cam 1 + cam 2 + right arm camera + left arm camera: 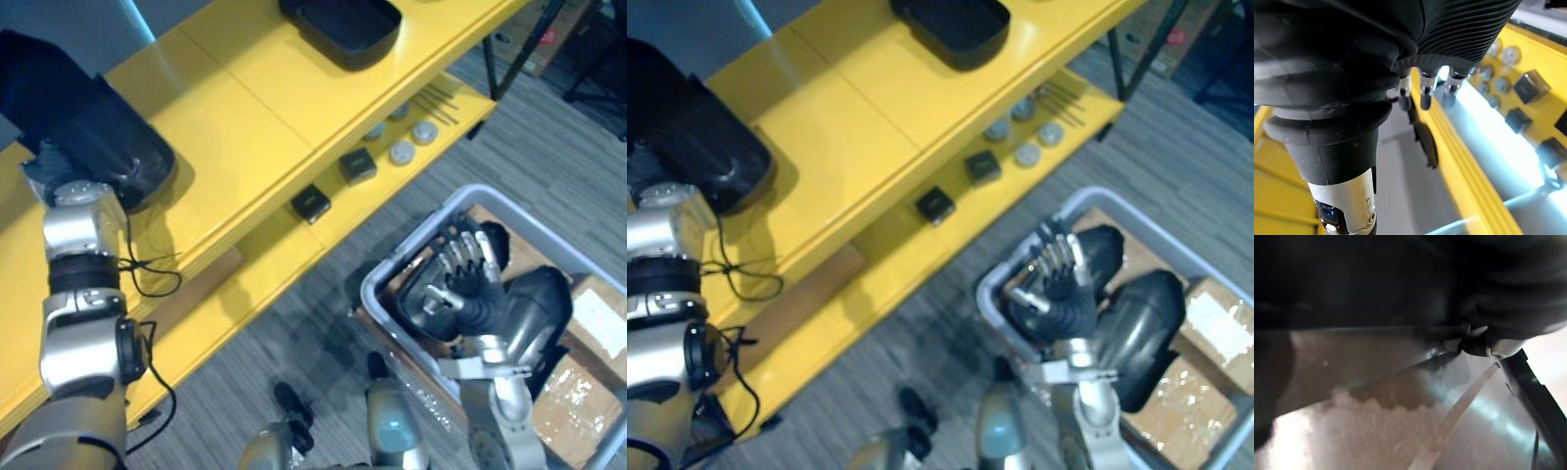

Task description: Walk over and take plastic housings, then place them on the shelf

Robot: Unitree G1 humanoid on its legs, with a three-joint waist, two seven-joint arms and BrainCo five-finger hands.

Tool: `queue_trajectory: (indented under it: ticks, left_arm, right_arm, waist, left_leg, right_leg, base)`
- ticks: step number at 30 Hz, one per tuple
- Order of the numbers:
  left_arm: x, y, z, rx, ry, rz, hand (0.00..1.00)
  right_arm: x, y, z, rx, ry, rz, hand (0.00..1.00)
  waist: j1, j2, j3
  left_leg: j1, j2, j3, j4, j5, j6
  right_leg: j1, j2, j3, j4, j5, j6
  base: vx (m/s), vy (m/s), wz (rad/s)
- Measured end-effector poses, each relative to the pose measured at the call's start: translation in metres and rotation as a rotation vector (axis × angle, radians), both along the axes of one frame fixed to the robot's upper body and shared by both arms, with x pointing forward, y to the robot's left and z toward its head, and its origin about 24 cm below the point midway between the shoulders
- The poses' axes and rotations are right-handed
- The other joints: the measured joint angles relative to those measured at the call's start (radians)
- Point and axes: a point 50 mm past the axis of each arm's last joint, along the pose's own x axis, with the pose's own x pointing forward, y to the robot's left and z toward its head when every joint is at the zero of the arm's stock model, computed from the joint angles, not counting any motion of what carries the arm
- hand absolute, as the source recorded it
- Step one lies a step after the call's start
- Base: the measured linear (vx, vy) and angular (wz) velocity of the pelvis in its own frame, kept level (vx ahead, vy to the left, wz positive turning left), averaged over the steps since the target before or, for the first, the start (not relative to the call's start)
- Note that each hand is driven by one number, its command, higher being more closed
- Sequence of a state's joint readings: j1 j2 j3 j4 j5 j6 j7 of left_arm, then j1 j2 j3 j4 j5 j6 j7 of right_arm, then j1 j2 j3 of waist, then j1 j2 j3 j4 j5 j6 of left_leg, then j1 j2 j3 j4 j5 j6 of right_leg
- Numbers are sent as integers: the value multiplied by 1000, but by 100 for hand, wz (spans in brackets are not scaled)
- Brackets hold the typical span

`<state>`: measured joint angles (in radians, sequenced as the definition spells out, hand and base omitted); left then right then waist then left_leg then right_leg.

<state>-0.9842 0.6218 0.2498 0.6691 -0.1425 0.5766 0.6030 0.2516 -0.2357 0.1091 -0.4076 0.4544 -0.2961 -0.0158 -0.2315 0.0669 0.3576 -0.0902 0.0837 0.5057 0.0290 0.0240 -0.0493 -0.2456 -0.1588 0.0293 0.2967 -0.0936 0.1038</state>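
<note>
A large black plastic housing [98, 117] is held over the top board of the yellow shelf [245, 127] at the left. My left hand [47, 164] holds it by its near edge, and the fingers are hidden by it. A second black housing [343, 29] lies further along the same board. At the lower right a grey bin [377, 284] holds more black housings [534, 304]. My right hand [475, 284] hovers over the bin's near corner, open, fingers straight and spread, holding nothing.
On the shelf's lower board lie small black square parts [358, 166] and several grey round discs [402, 152]. Cardboard boxes [588, 323] sit in the bin. A black table leg [519, 49] stands at the top right. Grey carpet lies between shelf and bin.
</note>
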Motion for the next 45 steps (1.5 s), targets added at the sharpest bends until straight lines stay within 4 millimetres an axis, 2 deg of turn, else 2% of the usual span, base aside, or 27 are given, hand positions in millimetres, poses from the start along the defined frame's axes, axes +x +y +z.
queue_trajectory:
  ticks: [8, 16, 24, 25, 28, 36, 45]
  left_arm:
    - [12, -17, -10, 49, 119, -145, 100]
    - [11, -13, -24, -8, 190, -135, 100]
    - [9, -11, -22, -43, 156, -71, 100]
    - [9, -10, -18, -51, 142, -64, 0]
    - [9, -10, -13, -61, 120, -50, 0]
    - [7, -10, -12, -75, 90, 4, 0]
    - [4, -4, -7, -176, -50, 109, 0]
  right_arm:
    - [1, 2, -4, -7, 41, 18, 0]
    - [1, -3, -4, 42, 48, 25, 0]
    - [2, -7, -1, 56, 32, 25, 0]
    - [2, -7, 0, 56, 29, 27, 0]
    - [5, -7, 4, 60, 11, 32, 0]
    - [8, -12, 10, 46, -16, 21, 0]
    - [7, -16, 11, 35, -25, 22, 0]
  waist:
    - [0, 2, 7]
    - [0, 7, 21]
    - [1, 5, 27]
    - [1, 5, 30]
    - [0, 3, 50]
    - [0, 3, 51]
    - [-6, 3, 51]
  left_leg:
    - [-9, 0, 12, 7, 0, 0]
    - [-16, 2, 36, 16, -1, 1]
    - [-30, 2, 41, 21, -2, 3]
    - [-35, 2, 41, 23, -2, 4]
    - [-33, 2, 41, 26, -2, 4]
    - [-34, -7, 49, 26, -2, 4]
    - [-32, -11, 54, 33, -3, 6]
  right_leg:
    - [-25, 0, 14, 19, -3, 2]
    - [-49, 1, 32, 40, -3, 2]
    - [-66, 1, 37, 47, -3, 2]
    - [-72, 1, 38, 49, -2, 2]
    - [-72, 0, 40, 54, -3, 2]
    - [-89, -5, 54, 80, -15, 8]
    - [-101, -11, 60, 107, -22, 7]
  base:
    - [0, -9, -4]
    - [-3, -6, -4]
    - [12, -7, -1]
    - [31, -17, 0]
    - [11, -6, 0]
    - [16, -8, -2]
    - [0, 0, 0]
